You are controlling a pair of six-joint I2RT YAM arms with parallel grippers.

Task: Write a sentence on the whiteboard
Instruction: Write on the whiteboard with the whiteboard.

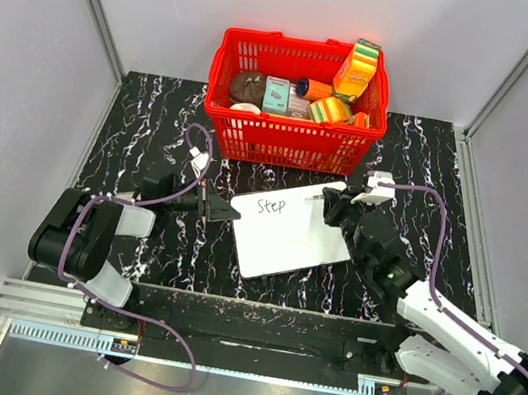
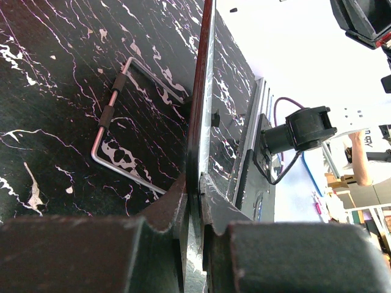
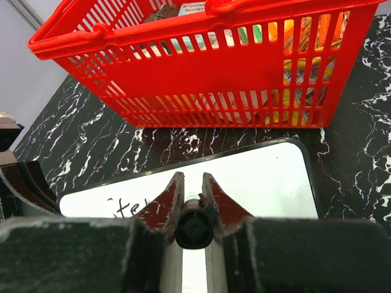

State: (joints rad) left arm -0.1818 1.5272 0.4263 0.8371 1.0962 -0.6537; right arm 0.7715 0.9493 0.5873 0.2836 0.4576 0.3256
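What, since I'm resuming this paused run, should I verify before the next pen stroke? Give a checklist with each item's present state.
1. Left gripper clamped on the whiteboard at its left edge: ok.
2. Right gripper shut on the marker: ok.
3. Marker tip touching the board: cannot tell, the gripper hides it.
4. The sentence reads only "Step", with blank board to its right and below it: ok.
5. Red basket apart from the board's far edge: ok, a strip of table shows between them.
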